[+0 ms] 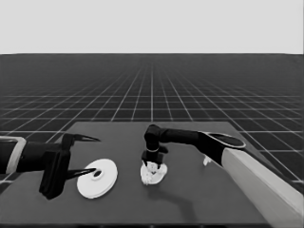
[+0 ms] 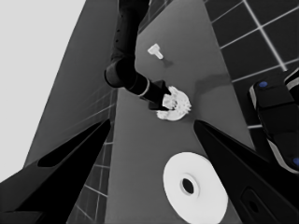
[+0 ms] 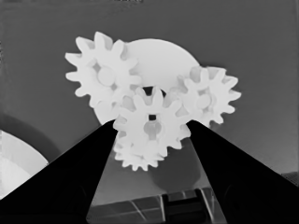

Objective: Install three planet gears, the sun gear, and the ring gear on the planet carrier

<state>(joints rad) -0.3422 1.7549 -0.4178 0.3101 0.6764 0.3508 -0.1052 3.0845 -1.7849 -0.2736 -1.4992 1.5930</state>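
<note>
The smaller round part (image 1: 160, 177) (image 3: 161, 56) lies mid-table with gears on it. In the right wrist view one small gear (image 3: 103, 74) and a second (image 3: 205, 95) sit on its face, and a third (image 3: 138, 156) lies at its near rim. My right gripper (image 1: 151, 164) (image 3: 150, 122) hangs straight over the part, shut on a fourth gear (image 3: 149, 123) just off the part's dark centre hole. The larger round part (image 1: 97, 178) (image 2: 194, 186) lies flat to the left, under my parked left gripper (image 1: 95, 155) (image 2: 152, 122), which is open and not holding it.
A thin white piece (image 1: 206, 161) (image 2: 155, 50) lies on the table to the right, beside the right arm. Dark machinery with blue lights (image 2: 275, 121) shows past the table's edge in the left wrist view.
</note>
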